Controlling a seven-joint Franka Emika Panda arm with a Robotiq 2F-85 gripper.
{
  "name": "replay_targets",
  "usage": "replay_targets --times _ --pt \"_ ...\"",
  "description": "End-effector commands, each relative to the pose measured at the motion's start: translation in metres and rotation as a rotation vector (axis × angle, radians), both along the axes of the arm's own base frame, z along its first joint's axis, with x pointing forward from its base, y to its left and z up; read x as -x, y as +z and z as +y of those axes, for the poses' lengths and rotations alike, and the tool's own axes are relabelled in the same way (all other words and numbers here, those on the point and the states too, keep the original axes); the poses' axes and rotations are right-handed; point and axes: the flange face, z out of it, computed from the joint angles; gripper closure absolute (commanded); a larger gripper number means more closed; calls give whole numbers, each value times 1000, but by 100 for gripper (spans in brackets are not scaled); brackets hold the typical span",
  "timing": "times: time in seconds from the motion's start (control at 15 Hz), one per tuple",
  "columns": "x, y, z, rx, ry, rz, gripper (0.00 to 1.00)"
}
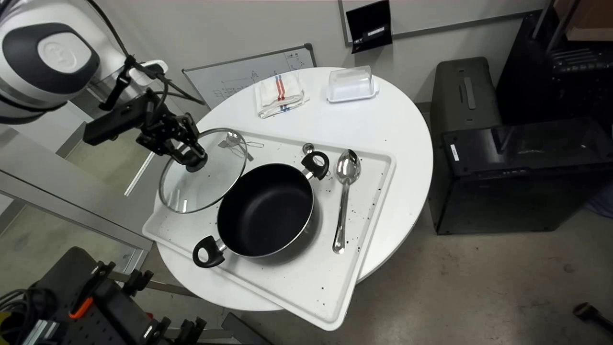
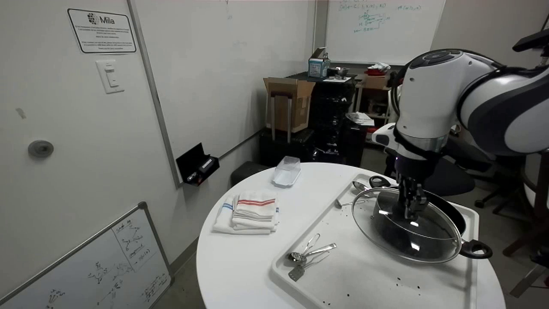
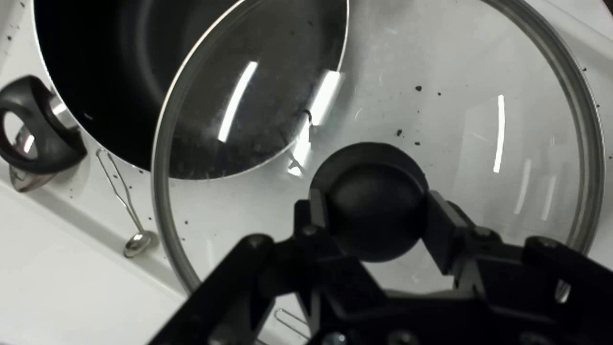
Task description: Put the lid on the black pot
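Jaws grip lid (image 3: 383,120); second pot (image 1: 266,211) handle (image 1: 216,258) in both exterior views only.

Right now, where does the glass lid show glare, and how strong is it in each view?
Wrist view: strong white streaks on the lid, some across the black pot seen through it; in an exterior view, small bright spots on the lid; in an exterior view, thin, paler streaks near the lid's lower-left edge.

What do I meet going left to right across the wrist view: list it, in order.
Black pot's side handle → small wire-handled metal utensil → glass lid's left edge → lid's dark knob → glass lid's right edge.
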Motion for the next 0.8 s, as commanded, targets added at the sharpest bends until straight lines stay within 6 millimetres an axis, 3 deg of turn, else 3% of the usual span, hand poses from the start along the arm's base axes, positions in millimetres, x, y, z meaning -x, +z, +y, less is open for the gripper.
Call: replay_targets --times 0.0,0.33,0.73 --pt "1 16 -36 -15 -101 -7 75" --pt "-2 17 -88 -29 -264 -12 75" --pt "2 12 -132 -10 -396 -26 75"
